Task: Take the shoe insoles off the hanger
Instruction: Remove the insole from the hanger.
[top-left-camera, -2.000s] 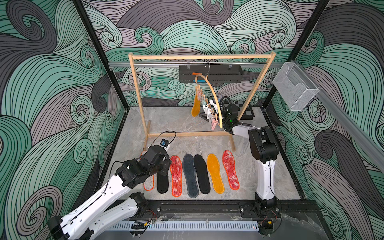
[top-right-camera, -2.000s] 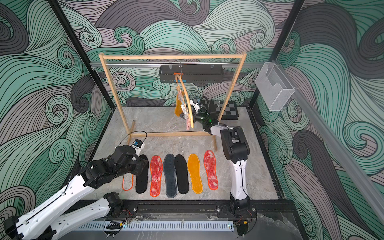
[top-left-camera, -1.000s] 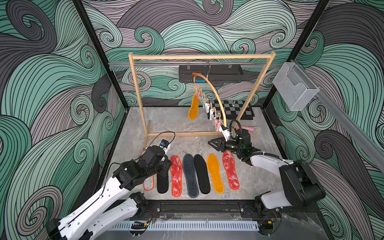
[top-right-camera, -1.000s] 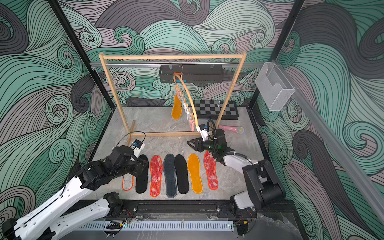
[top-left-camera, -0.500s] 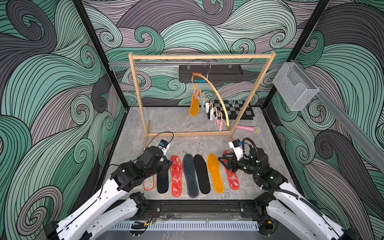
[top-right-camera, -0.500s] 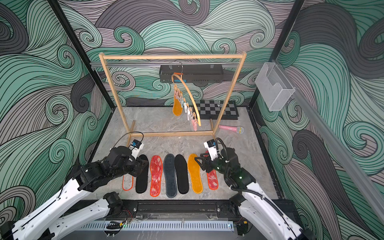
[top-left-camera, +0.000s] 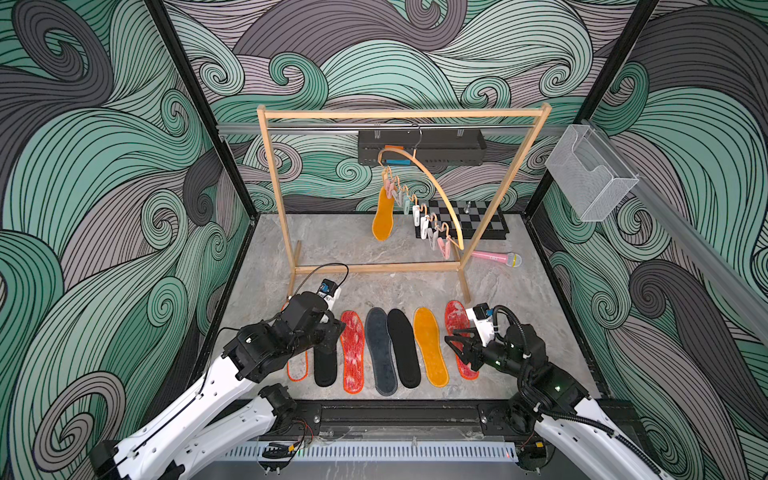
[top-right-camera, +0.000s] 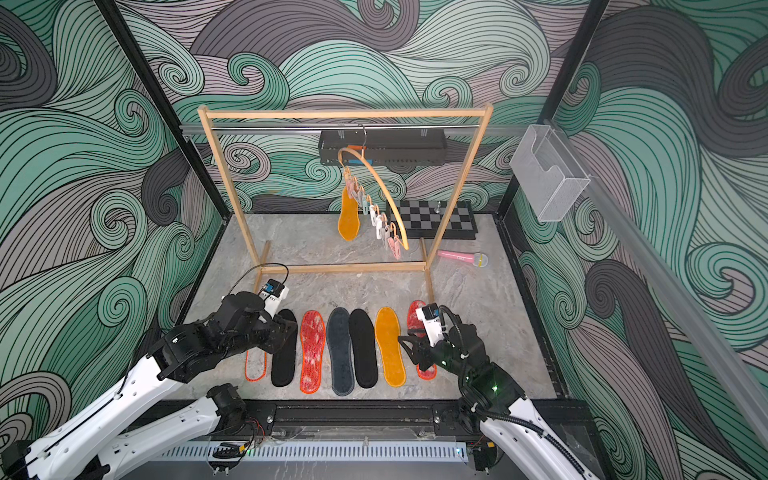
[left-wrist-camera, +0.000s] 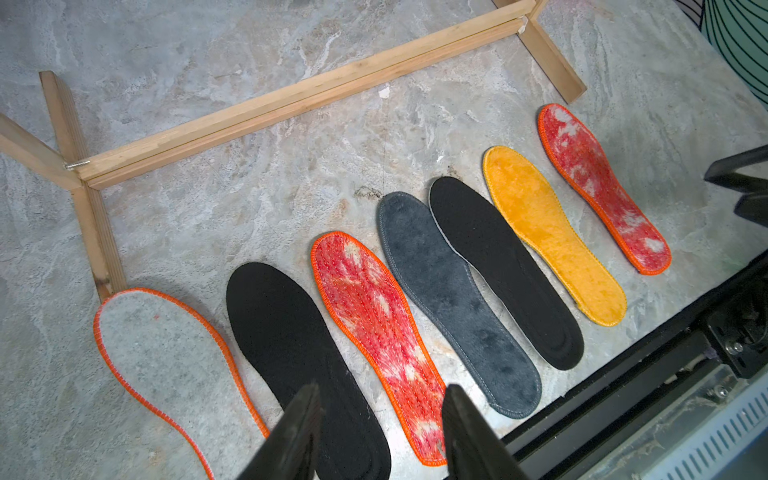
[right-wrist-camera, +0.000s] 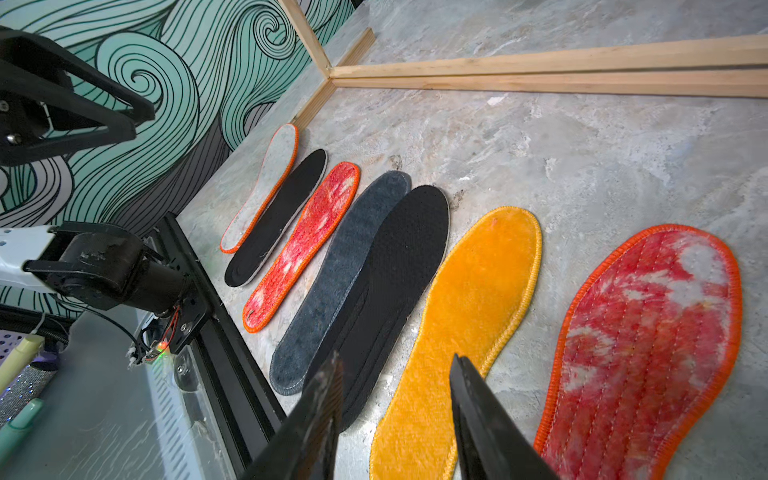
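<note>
A: Arm finish?
B: left arm (top-left-camera: 195, 399), right arm (top-left-camera: 590, 440): white shells, black joints. Green LED (top-right-camera: 494, 388), right wrist.
A: Wrists?
B: White camera block (top-left-camera: 482, 328), blue tag (top-left-camera: 325, 286), looped black cable (top-left-camera: 513, 320). left gripper (left-wrist-camera: 381, 388) fingers (left-wrist-camera: 299, 432) black, tapered.

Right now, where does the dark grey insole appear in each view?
Top view: dark grey insole, middle of the floor row of seven.
Top view: dark grey insole, also mid-row.
Left wrist: dark grey insole, between the red-white insole and the black insole.
Right wrist: dark grey insole, same neighbours.
Shared landmark: the rack's floor bar, behind the row.
</note>
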